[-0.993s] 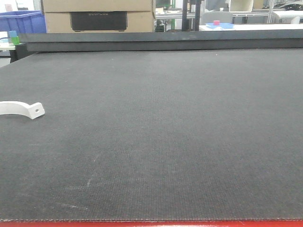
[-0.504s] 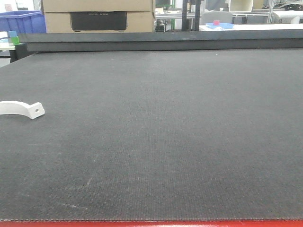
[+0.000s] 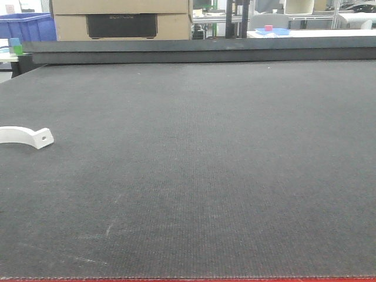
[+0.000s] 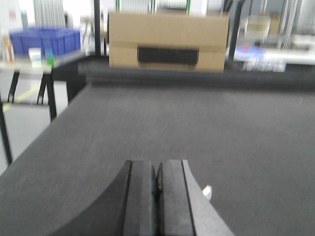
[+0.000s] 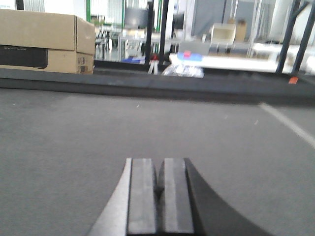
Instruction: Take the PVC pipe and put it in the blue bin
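Pipe (image 3: 26, 135): white, flat on dark mat (image 3: 205, 147), by the view's left edge; left gripper (image 4: 156, 169), right gripper (image 5: 161, 169): both closed, empty

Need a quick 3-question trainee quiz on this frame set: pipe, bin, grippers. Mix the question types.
1. True or false: in the front view, the PVC pipe lies on the black mat with no gripper touching it.
2. Pick one. In the wrist views, the fingers of the left gripper and the right gripper are:
A) both spread wide
B) both pressed together
C) left spread, right pressed together
3. Fill in: in the front view, the blue bin sits beyond the table's far edge, at the far ____ of the picture.

Key: 1 true; 2 B; 3 left.
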`<state>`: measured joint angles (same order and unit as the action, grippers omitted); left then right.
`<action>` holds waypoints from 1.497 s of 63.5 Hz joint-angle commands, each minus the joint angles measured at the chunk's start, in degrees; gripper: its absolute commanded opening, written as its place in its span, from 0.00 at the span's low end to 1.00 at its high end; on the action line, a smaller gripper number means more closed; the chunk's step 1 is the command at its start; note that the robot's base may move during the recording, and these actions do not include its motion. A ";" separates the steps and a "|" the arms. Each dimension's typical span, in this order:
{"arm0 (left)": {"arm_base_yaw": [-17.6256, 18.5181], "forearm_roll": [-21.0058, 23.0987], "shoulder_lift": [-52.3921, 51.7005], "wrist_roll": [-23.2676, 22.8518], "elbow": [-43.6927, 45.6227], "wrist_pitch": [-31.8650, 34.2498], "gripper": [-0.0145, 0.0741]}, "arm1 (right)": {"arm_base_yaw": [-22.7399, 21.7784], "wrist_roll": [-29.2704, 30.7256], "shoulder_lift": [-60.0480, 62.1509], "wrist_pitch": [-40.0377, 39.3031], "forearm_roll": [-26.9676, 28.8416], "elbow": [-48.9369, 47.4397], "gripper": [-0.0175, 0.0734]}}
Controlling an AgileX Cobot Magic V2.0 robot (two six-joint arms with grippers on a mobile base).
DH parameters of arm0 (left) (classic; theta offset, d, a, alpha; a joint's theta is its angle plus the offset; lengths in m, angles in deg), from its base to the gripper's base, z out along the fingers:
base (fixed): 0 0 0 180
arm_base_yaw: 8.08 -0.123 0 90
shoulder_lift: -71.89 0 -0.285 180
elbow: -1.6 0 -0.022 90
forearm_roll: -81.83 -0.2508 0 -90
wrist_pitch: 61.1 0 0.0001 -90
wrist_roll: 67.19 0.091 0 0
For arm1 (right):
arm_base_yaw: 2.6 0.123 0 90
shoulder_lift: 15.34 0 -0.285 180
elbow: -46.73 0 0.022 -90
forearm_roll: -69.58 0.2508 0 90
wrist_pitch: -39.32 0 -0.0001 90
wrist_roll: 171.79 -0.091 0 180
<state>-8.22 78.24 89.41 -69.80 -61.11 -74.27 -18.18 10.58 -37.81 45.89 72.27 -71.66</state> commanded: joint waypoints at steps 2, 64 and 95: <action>-0.19 -3.85 7.49 -0.11 6.14 -7.50 0.04 | -0.18 0.20 -7.40 4.31 3.72 -5.11 0.01; -0.19 4.96 55.71 -0.11 29.25 -29.73 0.04 | -0.18 1.55 -61.53 48.24 3.91 -33.63 0.02; -0.19 4.96 55.71 -0.43 29.25 -31.62 0.04 | -0.18 2.11 -79.24 47.94 3.91 -41.43 0.39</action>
<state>-8.22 82.66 145.07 -69.80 -32.29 -105.66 -18.18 12.22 -115.41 94.59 76.48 -112.45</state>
